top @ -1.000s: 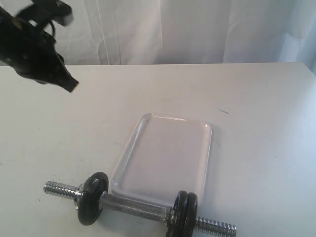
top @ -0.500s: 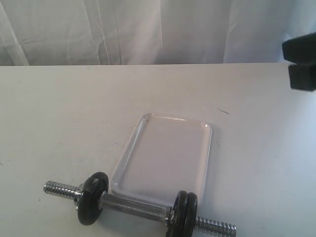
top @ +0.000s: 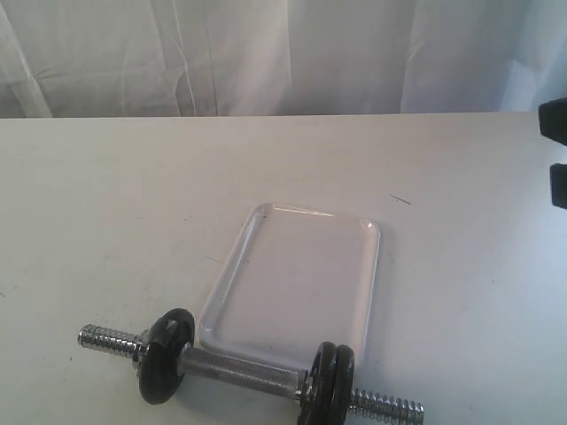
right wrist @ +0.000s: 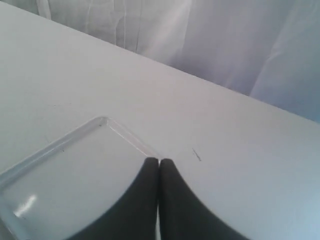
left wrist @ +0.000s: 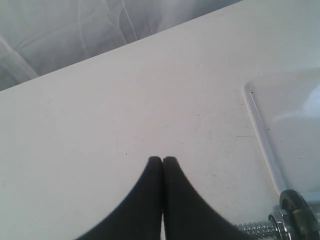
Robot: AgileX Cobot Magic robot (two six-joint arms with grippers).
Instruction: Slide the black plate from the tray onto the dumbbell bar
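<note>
The white tray (top: 226, 270) lies empty in the exterior view. In front of it rests the dumbbell bar (top: 244, 370), which carries three black discs: one near its left end (top: 164, 354) and a pair near its right end (top: 326, 385). I cannot tell which of them is the black plate. My left gripper (left wrist: 162, 159) hangs shut and empty over bare table beside the tray corner (left wrist: 260, 125), with a disc (left wrist: 300, 212) and the threaded bar end (left wrist: 255, 230) near it. The right gripper (right wrist: 159, 161) is shut and empty above the tray's far corner (right wrist: 102, 121).
Black parts of the right arm (top: 556, 150) show at the exterior view's right edge. A white curtain (top: 283, 53) hangs behind the white table (top: 133, 195). A small dark mark (top: 400, 199) lies on the table right of the tray.
The left arm has left the exterior view at the upper left. Black parts of the right arm came in at the right edge and then slid further right and lower. Bar, discs and tray have not moved.
</note>
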